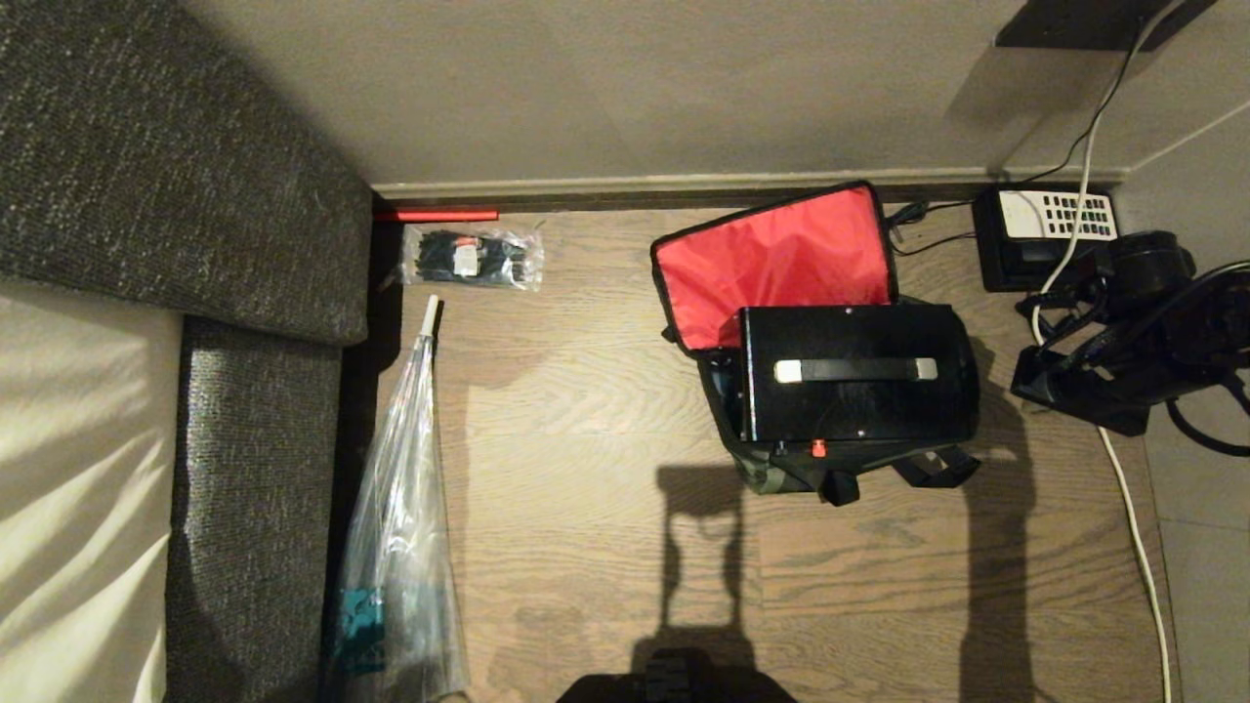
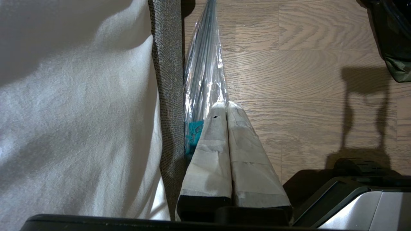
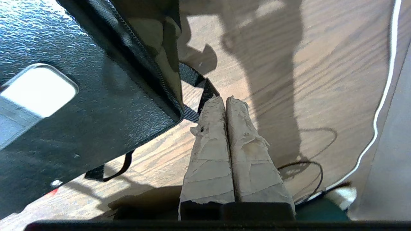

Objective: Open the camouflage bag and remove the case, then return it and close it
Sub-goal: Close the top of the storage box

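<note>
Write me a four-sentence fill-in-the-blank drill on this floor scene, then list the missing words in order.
1. The open flap of the camouflage bag shows a bright ____ lining.
2. The case sits in the open bag with its ____ facing up.
3. The right hand is beside the case with its fingers ____ and holds nothing.
4. The folded clear umbrella lies on the floor along the ____.

Missing words: red; handle; shut; sofa
</note>
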